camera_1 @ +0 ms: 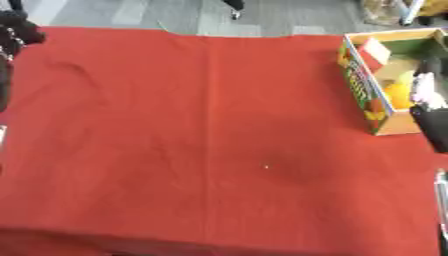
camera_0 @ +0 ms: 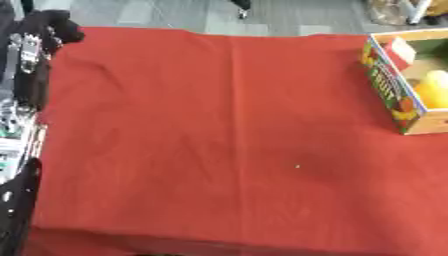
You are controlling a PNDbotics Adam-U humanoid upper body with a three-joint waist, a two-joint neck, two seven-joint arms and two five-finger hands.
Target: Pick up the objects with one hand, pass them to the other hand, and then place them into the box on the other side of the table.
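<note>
A cardboard box [camera_0: 391,89] with a colourful printed side stands at the table's right edge. Inside it lie a yellow object [camera_0: 435,86] and a red-and-white thing [camera_0: 400,50]. My right arm comes in at the far right edge of the right eye view, and its hand [camera_1: 426,87] is over the box's near right part, partly hiding the contents. My left hand [camera_0: 54,26] shows as a dark shape at the table's far left corner, with its arm running down the left edge. No loose object lies on the cloth.
A red cloth [camera_0: 219,125] covers the whole table, with a tiny pale speck [camera_0: 297,166] near the middle. Grey floor lies beyond the far edge. My left arm's silver and black parts [camera_0: 22,110] line the left side.
</note>
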